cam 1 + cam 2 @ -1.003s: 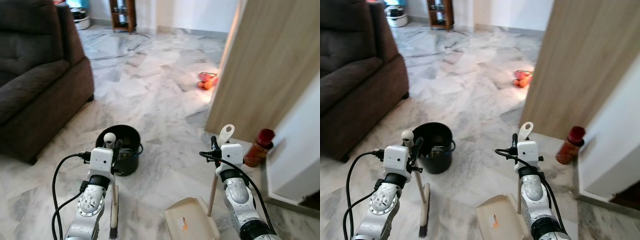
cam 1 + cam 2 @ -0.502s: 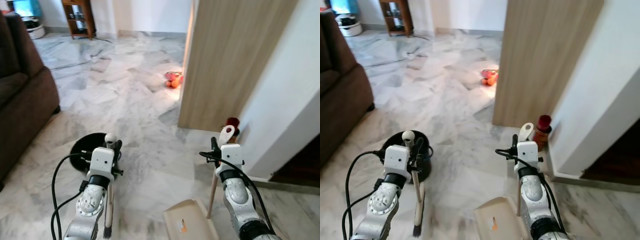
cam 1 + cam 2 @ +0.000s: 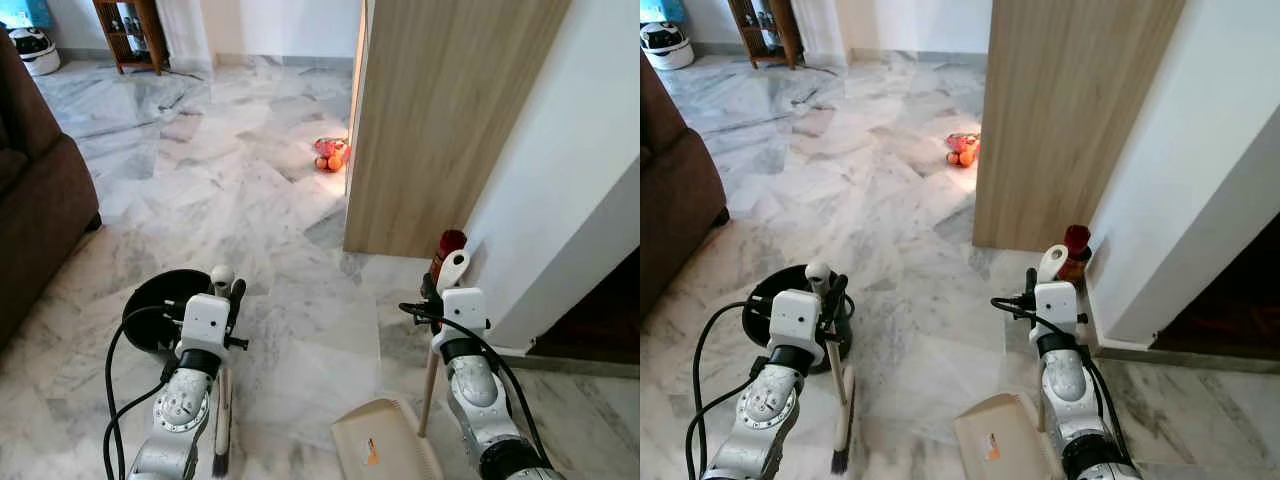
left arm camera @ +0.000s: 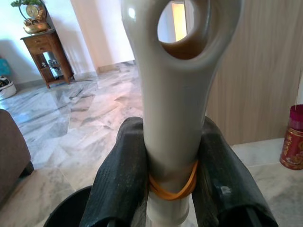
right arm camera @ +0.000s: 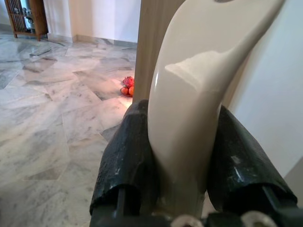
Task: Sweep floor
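My left gripper [image 3: 231, 292] is shut on the cream handle of a hand broom [image 3: 223, 400], which hangs upright with its dark bristles [image 3: 221, 462] near the marble floor. In the left wrist view the black fingers [image 4: 120, 175] clamp the handle [image 4: 175, 94] just below its hanging hole, above an orange rubber band. My right gripper [image 3: 437, 293] is shut on the long cream handle [image 3: 452, 270] of a dustpan, whose pan [image 3: 383, 448] rests low in front of me. The right wrist view shows that handle [image 5: 189, 109] squeezed between the fingers [image 5: 125, 156].
A black bucket [image 3: 160, 312] stands on the floor just beyond my left arm. A wooden door panel [image 3: 440, 110] and a white wall [image 3: 575, 180] rise on the right, with a red bottle [image 3: 450, 243] at their foot. Orange-red objects [image 3: 330, 155] lie farther off. A brown sofa [image 3: 30, 220] is left.
The camera has swung to the right: sofa and bucket slid left in the picture, door and wall came nearer the middle. Both grippers keep hold of their tools.
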{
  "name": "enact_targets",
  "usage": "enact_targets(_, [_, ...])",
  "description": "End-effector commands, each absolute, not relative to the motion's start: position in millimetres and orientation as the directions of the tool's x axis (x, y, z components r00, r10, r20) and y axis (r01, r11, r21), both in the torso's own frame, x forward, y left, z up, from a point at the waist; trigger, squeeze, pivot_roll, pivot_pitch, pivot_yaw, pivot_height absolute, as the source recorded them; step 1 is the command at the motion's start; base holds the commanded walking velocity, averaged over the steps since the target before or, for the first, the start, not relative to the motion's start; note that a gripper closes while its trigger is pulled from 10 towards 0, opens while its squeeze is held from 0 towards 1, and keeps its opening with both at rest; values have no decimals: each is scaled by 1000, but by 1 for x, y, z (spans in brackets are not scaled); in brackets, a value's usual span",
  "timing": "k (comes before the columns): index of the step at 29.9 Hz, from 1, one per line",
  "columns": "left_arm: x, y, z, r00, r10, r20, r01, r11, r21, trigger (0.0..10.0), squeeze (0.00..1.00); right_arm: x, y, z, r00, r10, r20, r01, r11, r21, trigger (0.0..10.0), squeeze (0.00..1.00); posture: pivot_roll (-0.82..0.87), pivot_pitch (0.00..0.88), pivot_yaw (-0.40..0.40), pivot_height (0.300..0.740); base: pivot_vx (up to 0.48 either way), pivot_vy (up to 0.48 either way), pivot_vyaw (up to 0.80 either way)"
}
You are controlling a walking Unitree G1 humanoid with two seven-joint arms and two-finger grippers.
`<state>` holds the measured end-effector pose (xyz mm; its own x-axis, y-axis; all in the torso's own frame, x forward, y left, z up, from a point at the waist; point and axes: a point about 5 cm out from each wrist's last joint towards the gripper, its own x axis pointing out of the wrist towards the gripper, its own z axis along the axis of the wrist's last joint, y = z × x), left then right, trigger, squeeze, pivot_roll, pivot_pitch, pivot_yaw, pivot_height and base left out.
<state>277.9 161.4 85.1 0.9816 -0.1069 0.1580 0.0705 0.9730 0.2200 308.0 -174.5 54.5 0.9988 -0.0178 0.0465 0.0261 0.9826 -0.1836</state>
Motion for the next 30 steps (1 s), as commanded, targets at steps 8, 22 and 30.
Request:
enact_targets(8, [282,162,91,977,-114,182,67,967,247,10000,0,313,-174,61,998,-18,68,30,983,-183,10000,0,92,0,13,740,0,-95,-800])
enact_targets(22, [282,162,91,975,-120,185,72,966,250,10000,0,314,-174,61,998,-20,67,32,982,-185,10000,0,93,0,19,740,0,-118,-800])
enact_targets(30, [283,161,91,975,-120,185,70,964,255,10000,0,312,-175,58,998,-27,60,37,982,-184,10000,0,94,0,19,740,0,0,-800])
